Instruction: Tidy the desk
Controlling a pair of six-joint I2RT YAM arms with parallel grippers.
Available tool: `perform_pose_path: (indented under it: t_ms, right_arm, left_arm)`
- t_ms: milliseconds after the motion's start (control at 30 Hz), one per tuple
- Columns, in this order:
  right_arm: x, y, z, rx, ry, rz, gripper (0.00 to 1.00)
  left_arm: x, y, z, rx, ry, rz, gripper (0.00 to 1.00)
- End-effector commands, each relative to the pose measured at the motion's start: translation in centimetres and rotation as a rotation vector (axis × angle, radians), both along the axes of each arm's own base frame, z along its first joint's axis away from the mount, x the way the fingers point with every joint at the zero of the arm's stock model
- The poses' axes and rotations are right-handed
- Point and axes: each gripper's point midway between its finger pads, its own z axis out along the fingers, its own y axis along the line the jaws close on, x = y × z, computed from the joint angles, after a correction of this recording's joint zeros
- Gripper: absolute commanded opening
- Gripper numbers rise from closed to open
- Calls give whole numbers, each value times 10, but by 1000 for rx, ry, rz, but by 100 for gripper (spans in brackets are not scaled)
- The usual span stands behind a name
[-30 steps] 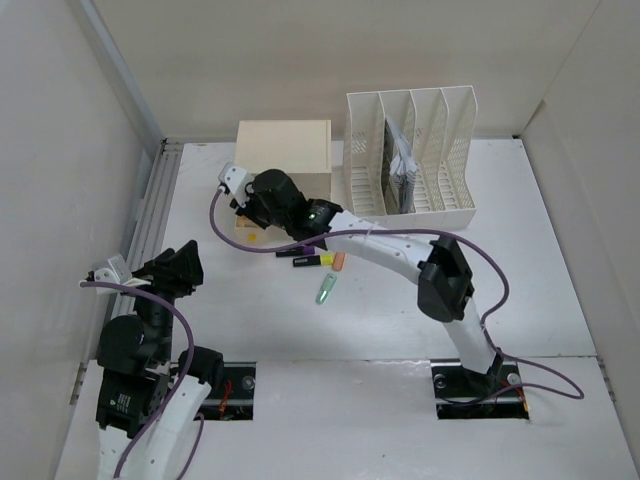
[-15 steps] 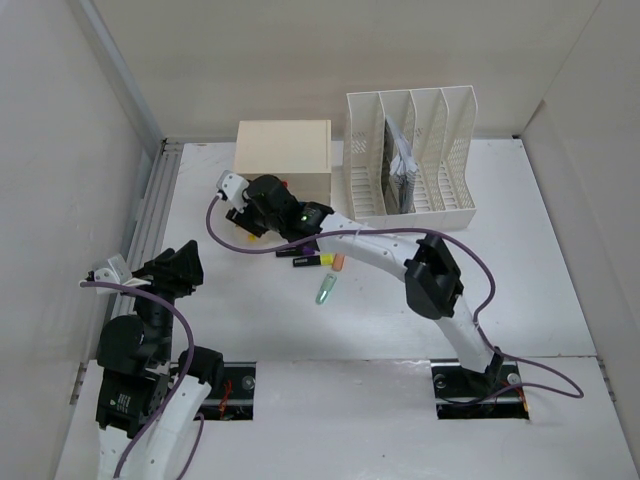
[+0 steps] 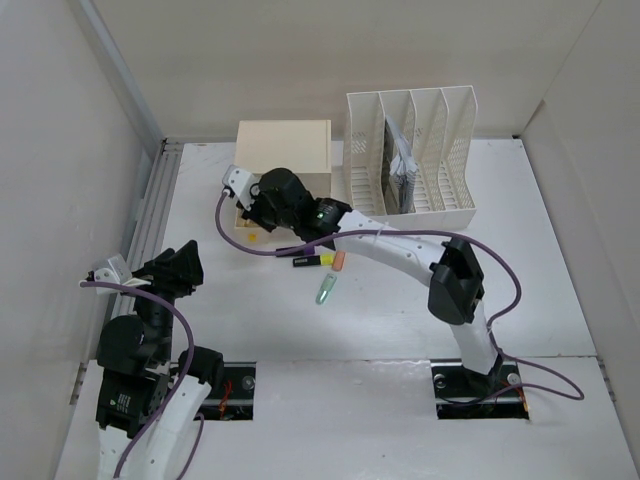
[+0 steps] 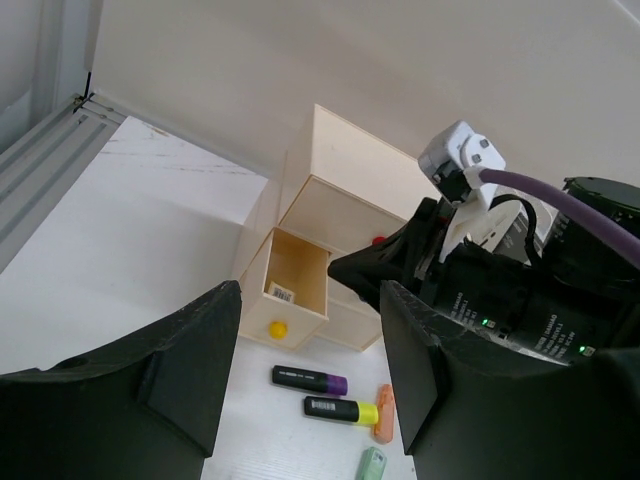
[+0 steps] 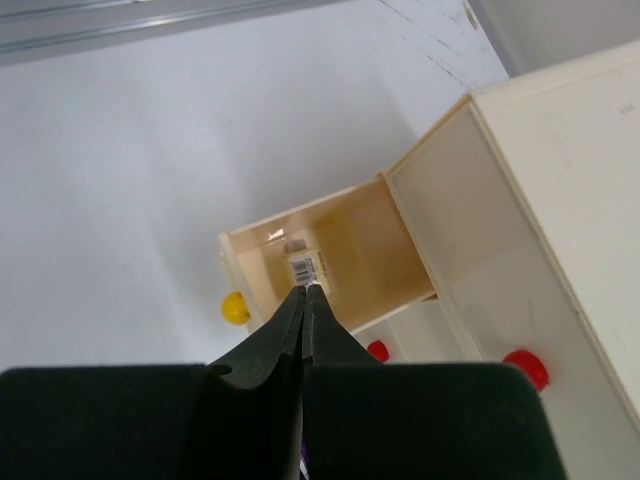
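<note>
The white desk (image 3: 560,280) carries a cream drawer box (image 3: 284,150) whose lower-left drawer (image 5: 330,250) with a yellow knob (image 5: 235,308) stands open. My right gripper (image 5: 303,290) is shut with nothing between its fingers, its tip just above the open drawer; it also shows in the top view (image 3: 250,212). A small barcode label (image 5: 308,268) lies inside the drawer. A purple highlighter (image 4: 310,379), a yellow highlighter (image 4: 342,410), an orange eraser (image 4: 383,427) and a green item (image 4: 371,465) lie in front of the box. My left gripper (image 4: 310,290) is open and empty, raised at the near left (image 3: 185,265).
A white slotted file rack (image 3: 440,150) with papers (image 3: 402,160) in one slot stands right of the drawer box. Pale walls close in the desk on three sides. A metal rail (image 3: 150,215) runs along the left edge. Two dark cut-outs (image 3: 480,385) hold the arm bases.
My right arm swung a little to the left and then back right, its gripper staying over the open drawer. My left arm has not moved.
</note>
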Motion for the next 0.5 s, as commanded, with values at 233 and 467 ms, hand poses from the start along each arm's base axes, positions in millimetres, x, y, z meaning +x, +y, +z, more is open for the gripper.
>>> perform_pose_path:
  t_ms: [233,467]
  right_arm:
    - [-80,25,-27,-38,206,496,0]
    - [-30,22,-48,-64,167,208,0]
  left_arm:
    - [-2,2,11,-3,-50,5,54]
    - [-2,2,11,-3,-50,5,54]
